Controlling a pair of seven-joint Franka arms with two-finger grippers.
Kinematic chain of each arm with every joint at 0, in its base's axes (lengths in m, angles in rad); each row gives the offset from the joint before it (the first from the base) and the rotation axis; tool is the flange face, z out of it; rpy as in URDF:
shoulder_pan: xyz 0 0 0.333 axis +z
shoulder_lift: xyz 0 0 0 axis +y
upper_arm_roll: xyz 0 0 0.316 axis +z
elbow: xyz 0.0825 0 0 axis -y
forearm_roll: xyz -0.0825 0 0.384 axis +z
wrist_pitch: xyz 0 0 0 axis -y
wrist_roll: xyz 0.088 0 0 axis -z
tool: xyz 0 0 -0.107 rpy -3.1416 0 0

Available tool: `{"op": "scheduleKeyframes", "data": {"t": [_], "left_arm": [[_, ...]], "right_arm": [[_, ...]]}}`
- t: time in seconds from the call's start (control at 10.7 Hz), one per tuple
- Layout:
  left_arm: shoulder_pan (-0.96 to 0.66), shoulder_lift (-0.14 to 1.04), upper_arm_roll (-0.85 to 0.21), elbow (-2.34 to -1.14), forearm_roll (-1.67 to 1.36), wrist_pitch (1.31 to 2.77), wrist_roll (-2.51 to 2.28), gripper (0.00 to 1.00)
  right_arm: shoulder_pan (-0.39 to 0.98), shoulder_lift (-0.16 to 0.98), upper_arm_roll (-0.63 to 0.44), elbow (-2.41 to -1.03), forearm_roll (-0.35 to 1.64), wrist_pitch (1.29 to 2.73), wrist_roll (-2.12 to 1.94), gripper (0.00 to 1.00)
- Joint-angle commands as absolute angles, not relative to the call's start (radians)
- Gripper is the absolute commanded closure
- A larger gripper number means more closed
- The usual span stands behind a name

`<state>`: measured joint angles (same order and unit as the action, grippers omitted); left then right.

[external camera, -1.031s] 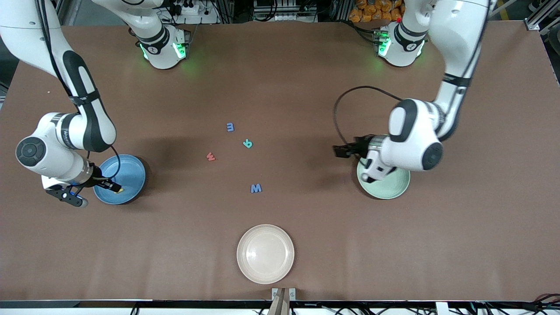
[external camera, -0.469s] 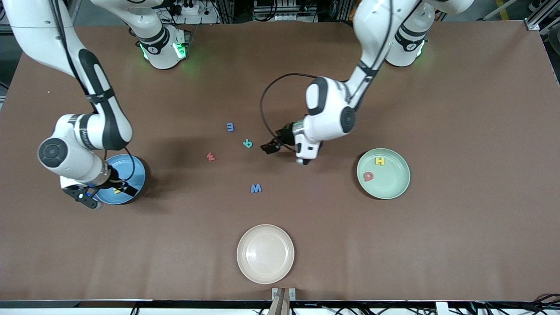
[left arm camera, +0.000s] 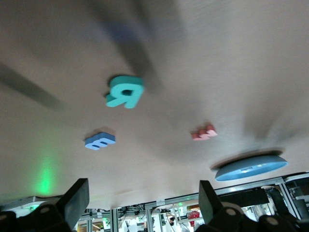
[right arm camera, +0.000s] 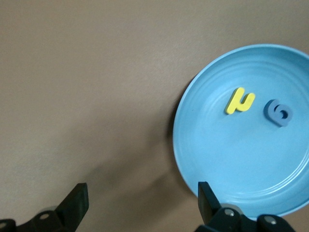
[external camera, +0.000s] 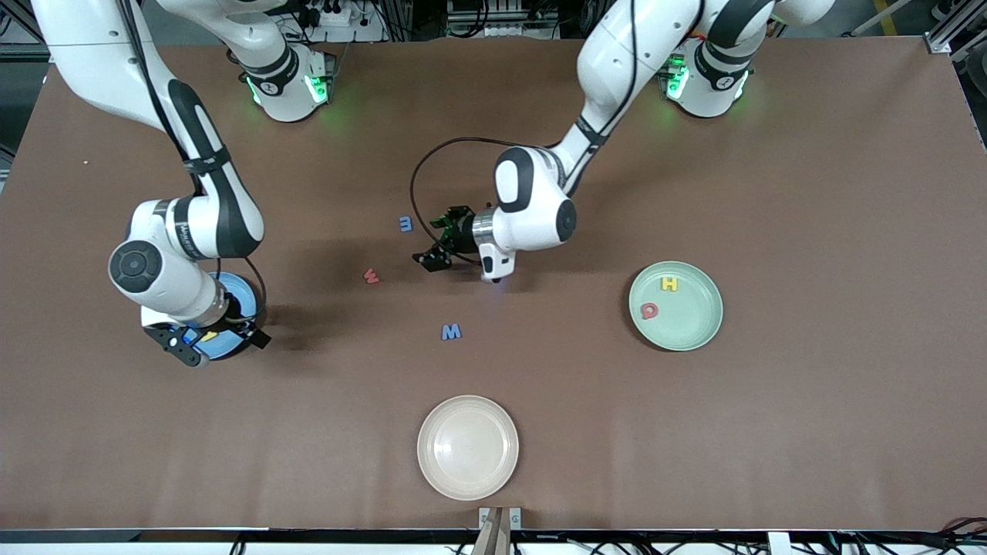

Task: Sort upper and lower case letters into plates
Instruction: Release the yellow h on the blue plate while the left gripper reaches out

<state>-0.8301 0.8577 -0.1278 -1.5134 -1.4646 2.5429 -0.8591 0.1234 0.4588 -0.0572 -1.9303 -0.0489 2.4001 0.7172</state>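
Note:
Four letters lie in the middle of the table: a teal one (left arm camera: 125, 92), a blue one (external camera: 405, 223), a red one (external camera: 372, 275) and a blue W (external camera: 451, 332). The teal one is hidden in the front view. My left gripper (external camera: 493, 277) hangs open and empty just beside them. The mint green plate (external camera: 694, 331) holds a yellow H (external camera: 669, 284) and a red letter (external camera: 650, 310). In the blue plate (right arm camera: 231, 159) lie a yellow letter (right arm camera: 240, 100) and a blue letter (right arm camera: 278, 112). My right gripper (external camera: 252, 337) is open and empty over that plate's edge.
A cream-beige plate (external camera: 468, 470) stands near the front edge, nearer to the front camera than the blue W. The right arm's forearm covers most of the blue plate in the front view. A black cable (external camera: 420, 177) loops off the left wrist.
The left arm swung from over the mint green plate to the middle letters. The right gripper let go of the yellow letter into the blue plate and drifted toward the table's middle.

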Motion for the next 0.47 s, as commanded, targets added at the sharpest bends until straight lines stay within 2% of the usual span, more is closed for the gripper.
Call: {"op": "scheduleKeyframes", "data": {"t": [0.0,0.38], "left_arm": [[-0.844,0.903,-0.129,-1.476,-1.569,2.566,-0.876,0.0],[-0.793,0.888,-0.106,-1.476,-1.505,2.553,-0.952,0.0]], "right_arm": [[0.135,0.448,-0.06,-1.939,-0.055,2.39,0.752,0.0],[0.132,0.456,-0.06,-1.936,-0.057,2.391,0.749,0.0]]}}
